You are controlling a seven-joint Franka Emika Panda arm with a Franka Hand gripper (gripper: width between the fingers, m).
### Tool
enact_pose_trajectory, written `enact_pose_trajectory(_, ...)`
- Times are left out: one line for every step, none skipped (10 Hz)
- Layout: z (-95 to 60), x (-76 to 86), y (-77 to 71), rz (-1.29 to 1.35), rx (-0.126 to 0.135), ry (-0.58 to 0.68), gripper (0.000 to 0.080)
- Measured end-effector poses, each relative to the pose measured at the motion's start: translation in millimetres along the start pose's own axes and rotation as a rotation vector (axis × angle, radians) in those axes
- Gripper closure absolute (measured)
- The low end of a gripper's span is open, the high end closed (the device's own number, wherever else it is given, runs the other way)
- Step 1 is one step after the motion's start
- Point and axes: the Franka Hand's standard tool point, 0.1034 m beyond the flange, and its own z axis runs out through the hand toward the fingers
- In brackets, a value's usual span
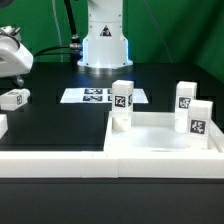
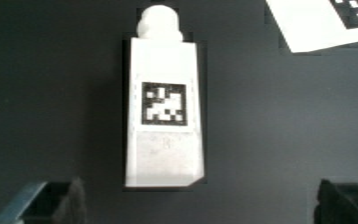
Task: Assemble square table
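- At the exterior view's far left the two-finger gripper hovers with its jaws spread wide and empty, over a short white plastic leg with a black-and-white tag lying flat on the black table.
- In the wrist view that leg lies lengthwise between the dark fingertips; descend centred and close across its narrow sides.
- The flat white marker board is near, so lift straight up.
- Rightward, the white square tray-like top carries three upright legs; approach over its rim.

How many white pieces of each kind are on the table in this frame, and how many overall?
Standing table legs: 3
Lying table leg: 1
Square tabletop: 1
Marker board: 1
Border wall: 1
Total: 7
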Motion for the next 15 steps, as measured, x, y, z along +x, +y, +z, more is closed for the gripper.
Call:
enact_pose_trajectory(15.8,-0.2,6.1,0.02,0.004,-0.028,0.0151)
enact_pose_trajectory(30.6,1.4,11.3,0.034,0.001,-0.056,0.0151)
enact_pose_trajectory(39.7,-1.4,12.8,0.063,0.011,-0.088,0.0151)
enact_pose_trajectory(47.0,-6.7,11.9,0.121,0.036,-0.152,0.0151)
enact_pose_trajectory(48.4,-3.1,12.3,0.137,0.032,-0.168,0.0151)
enact_pose_trajectory(47.4,-1.7,12.7,0.133,0.029,-0.162,0.0151)
enact_pose_trajectory(47.7,-1.9,13.0,0.133,0.029,-0.162,0.0151)
enact_pose_trajectory(47.8,-1.9,13.1,0.134,0.029,-0.163,0.0151)
enact_pose_trajectory(47.8,-1.9,13.1,0.134,0.029,-0.163,0.0151)
enact_pose_trajectory(47.9,-1.9,13.1,0.134,0.029,-0.163,0.0277)
enact_pose_trajectory(47.9,-1.9,13.1,0.134,0.029,-0.163,0.0414)
enact_pose_trajectory(47.9,-2.0,13.2,0.134,0.029,-0.163,0.0414)
enact_pose_trajectory(47.8,-2.0,13.2,0.134,0.029,-0.163,0.0511)
enact_pose_trajectory(47.8,-2.0,13.2,0.134,0.029,-0.163,0.0511)
enact_pose_trajectory(47.8,-2.0,13.2,0.134,0.029,-0.163,0.0511)
